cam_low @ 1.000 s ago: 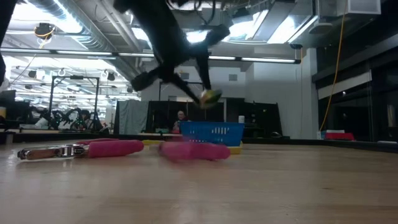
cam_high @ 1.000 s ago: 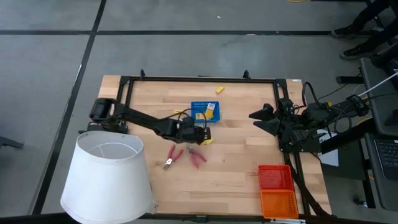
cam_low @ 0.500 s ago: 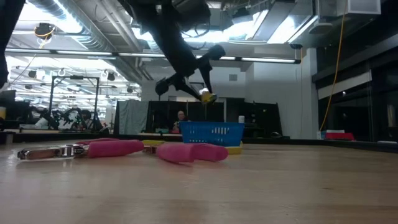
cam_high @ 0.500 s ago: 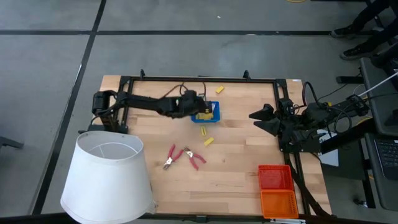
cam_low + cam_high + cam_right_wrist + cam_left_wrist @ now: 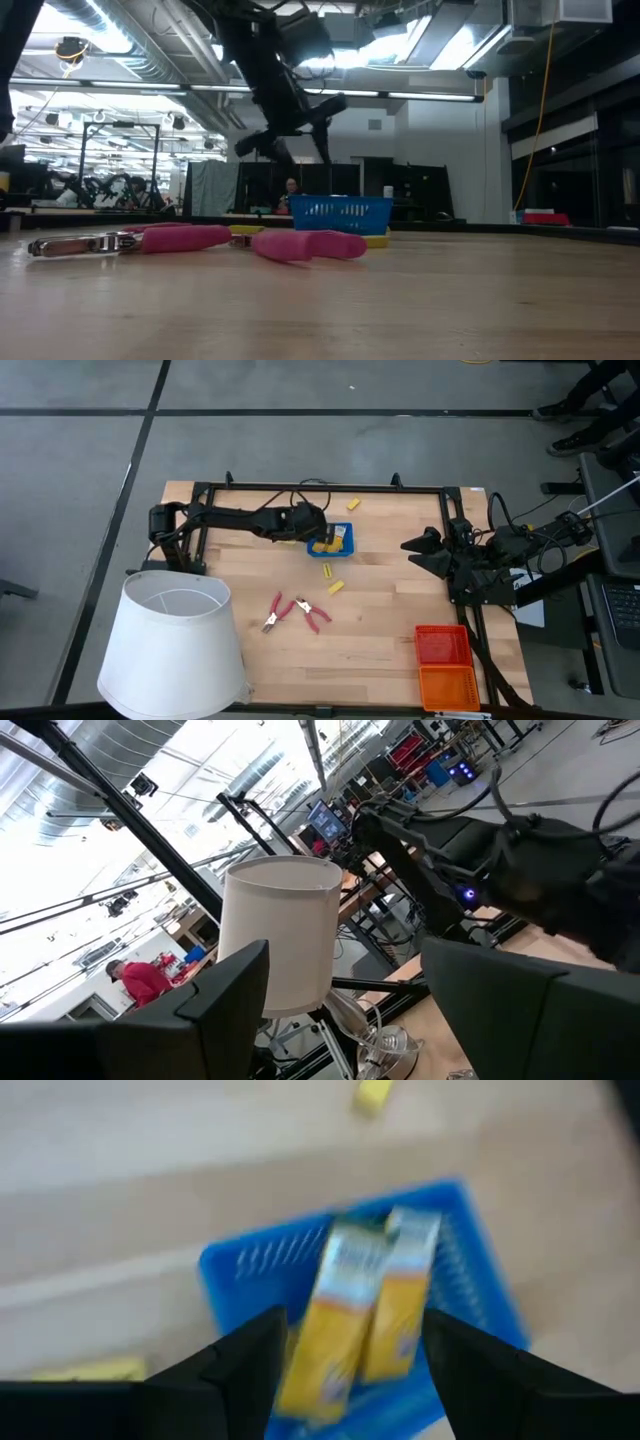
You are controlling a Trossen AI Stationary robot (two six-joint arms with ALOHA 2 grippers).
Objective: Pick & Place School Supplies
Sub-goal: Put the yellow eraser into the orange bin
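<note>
Dropped: two yellow packs (image 5: 365,1315) in tray (image 5: 232,1263)

I see a blue plastic basket with slotted walls (image 5: 340,546) holding yellow flat packs with pale labels (image 5: 365,1315). The pliers with pink-red handles (image 5: 296,610) lie on my light wooden plank counter (image 5: 380,630), near red (image 5: 441,644) and orange (image 5: 448,686) trays.

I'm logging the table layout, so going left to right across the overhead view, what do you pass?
White lampshade → red-handled pliers → left claw over the blue tray → right claw → red tray.
</note>
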